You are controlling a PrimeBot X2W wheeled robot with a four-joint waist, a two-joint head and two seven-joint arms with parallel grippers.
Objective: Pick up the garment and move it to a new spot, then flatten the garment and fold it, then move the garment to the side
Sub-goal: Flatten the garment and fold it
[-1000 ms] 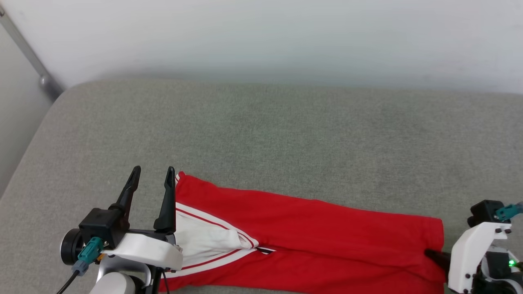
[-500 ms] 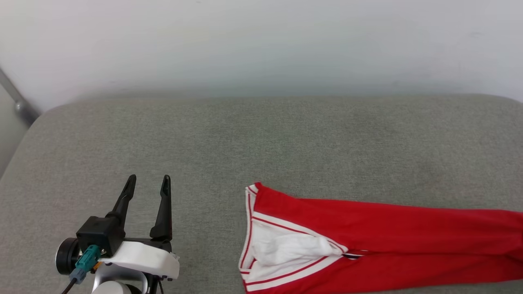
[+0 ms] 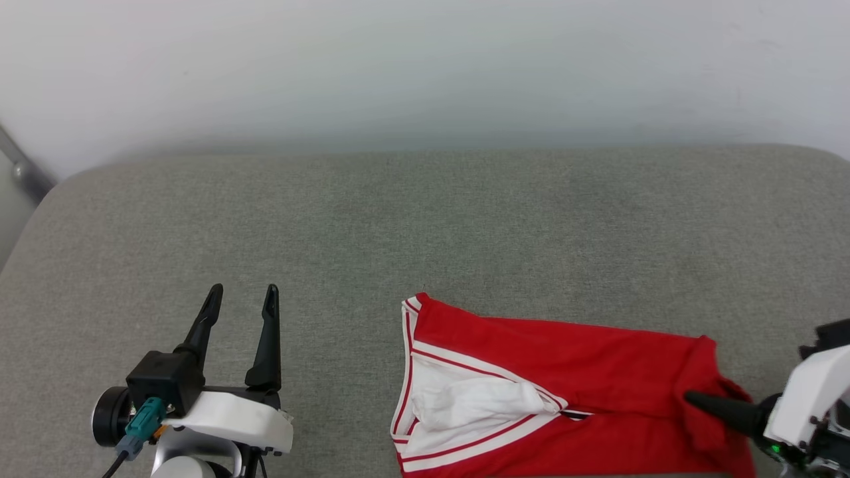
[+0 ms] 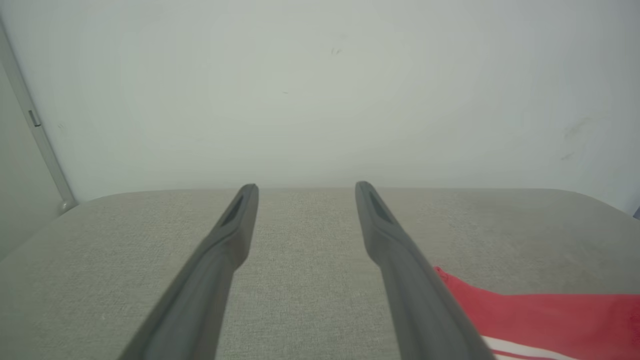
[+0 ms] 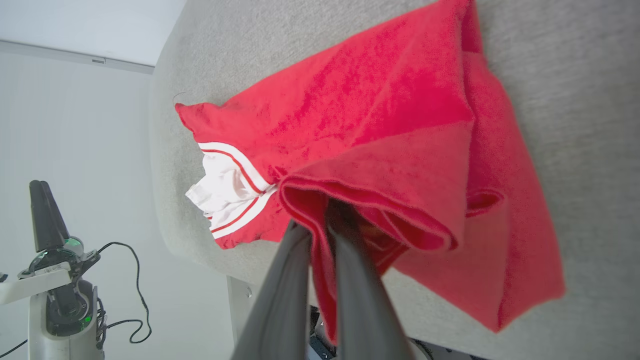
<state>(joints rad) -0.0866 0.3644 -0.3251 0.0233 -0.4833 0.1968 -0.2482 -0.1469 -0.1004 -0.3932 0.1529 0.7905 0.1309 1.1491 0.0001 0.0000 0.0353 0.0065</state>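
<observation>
The garment [image 3: 564,372] lies folded into a long red band on the grey counter [image 3: 425,226], well to the right of the left claw [image 3: 242,292]. Its white sleeve and striped trim are at the end nearer that claw. At the end farthest from the left claw, the right claw [image 3: 697,400] is clamped shut on a bunched wad of red hem, which the right wrist view shows doubled back over itself [image 5: 380,115]. The left claw stands fully spread and holds nothing.

The pinch seems to take only some of the hem layers. If so, a further pull could let one layer slip and open the fold. With only one end held, the sleeve end will probably drag and skew. The band also looks close to the counter's near edge, so a pull that way might tip it over.

A second ago the sleeve end appeared beside the left claw's inner finger in the head view and the band lay stretched flat. Now it sits well clear to the right, shorter, its held end rumpled. The head camera has shifted too.
</observation>
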